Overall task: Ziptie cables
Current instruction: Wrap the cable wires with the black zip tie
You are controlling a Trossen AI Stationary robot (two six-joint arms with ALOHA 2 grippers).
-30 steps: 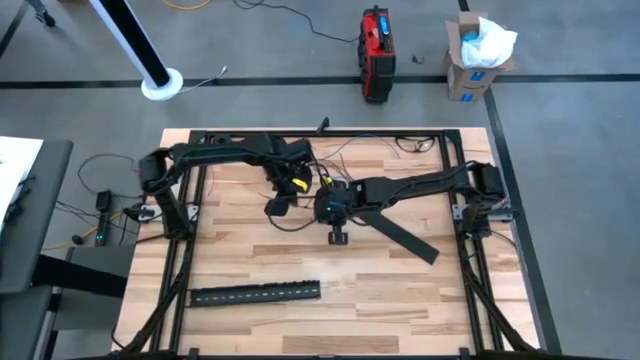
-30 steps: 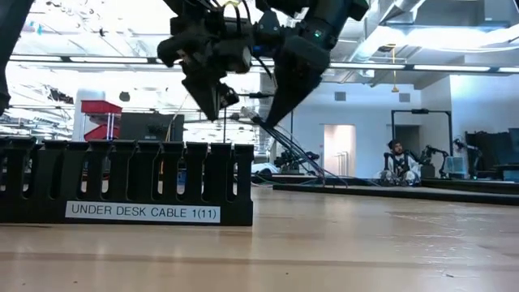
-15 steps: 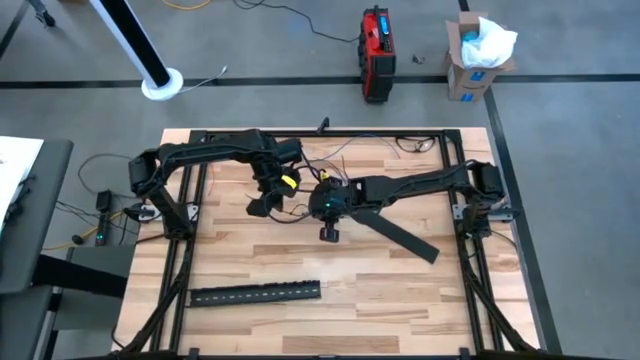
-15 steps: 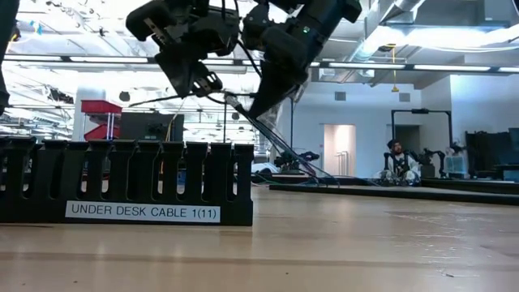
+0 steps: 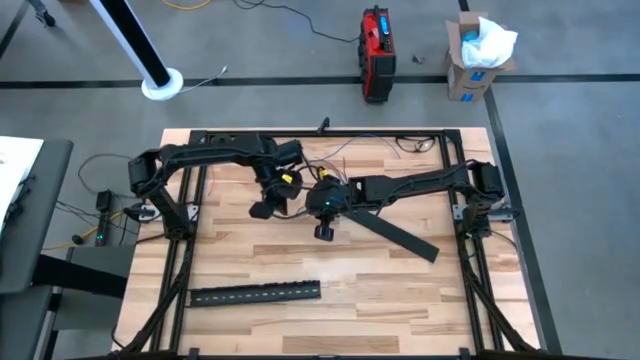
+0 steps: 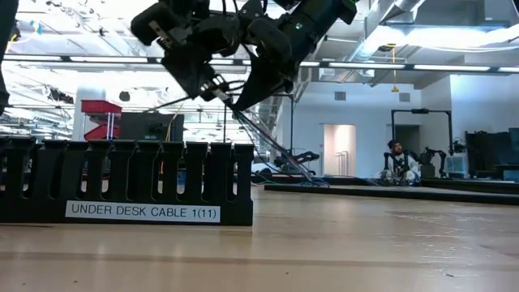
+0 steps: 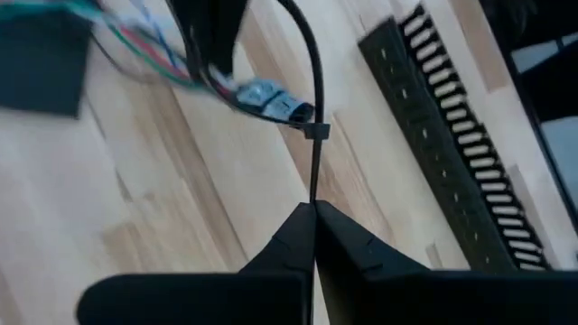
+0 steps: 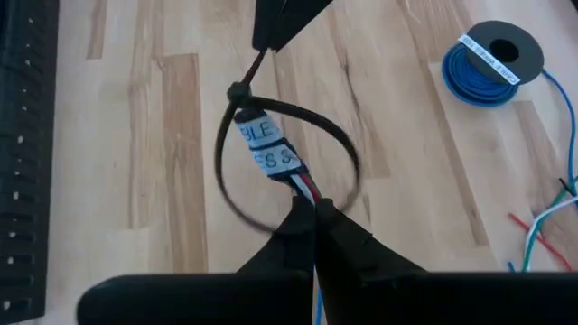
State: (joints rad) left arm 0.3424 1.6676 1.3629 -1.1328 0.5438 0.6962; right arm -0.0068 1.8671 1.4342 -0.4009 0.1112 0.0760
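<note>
The cables are a thin bundle with a white labelled end, held above the wooden table. A loose black zip tie loop circles the bundle, with its head beside the label. My right gripper is shut on the cables. My left gripper is shut on the zip tie's tail. In the low view the two grippers, left and right, meet tip to tip high over the table. My left gripper pinches the zip tie's thin tail between its two fingertips, a short way from the head. The tail runs straight from the fingers to the head, lifted clear of the table. My right gripper pinches the cables between its two fingertips, just behind the labelled end. The labelled end sticks out beyond the fingers through the zip tie loop, clear of the table.
A black slotted cable duct lies near the table's front edge and fills the left of the low view. A long flat black strip lies under the right arm. A spool of blue wire and loose coloured wires rest on the wood.
Both grippers have gone a little toward the table's left edge and up, carrying the cables and the zip tie along. They have also come closer together, tip to tip.
</note>
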